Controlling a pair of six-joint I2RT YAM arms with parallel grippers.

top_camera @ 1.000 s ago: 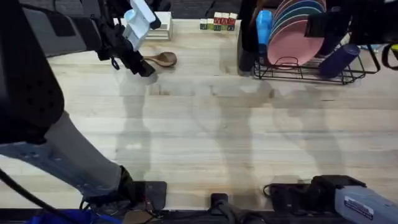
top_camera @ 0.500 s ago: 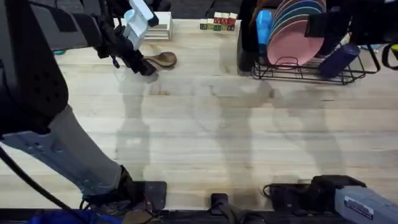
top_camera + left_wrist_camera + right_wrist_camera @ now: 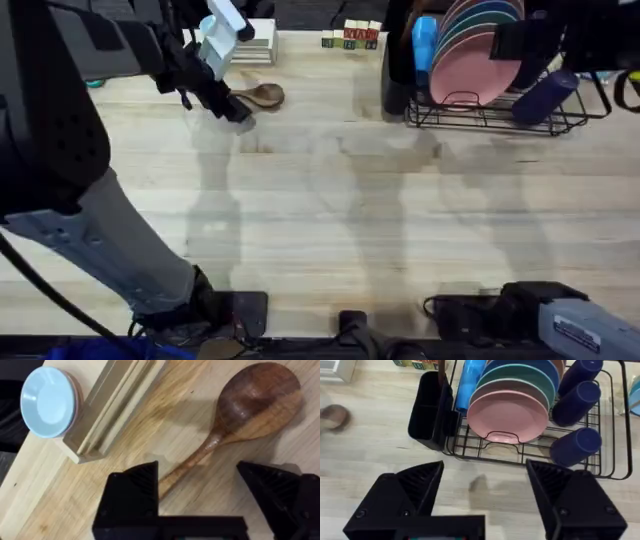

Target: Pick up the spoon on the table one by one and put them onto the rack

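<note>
Pale jointed planks make up the table (image 3: 350, 210), and at its far left the left gripper (image 3: 200, 492) is down at the surface with its black fingers spread wide, the slim handle of the wooden spoon (image 3: 240, 415) running in beside one finger. The spoon's oval bowl lies flat on the wood, near a small white stacked tray (image 3: 112, 405). Well apart at the far right, the right gripper (image 3: 485, 490) hangs with fingers spread before the black wire rack (image 3: 520, 452), which holds plates (image 3: 507, 412), dark blue cups (image 3: 575, 445) and a black utensil cup (image 3: 427, 410).
</note>
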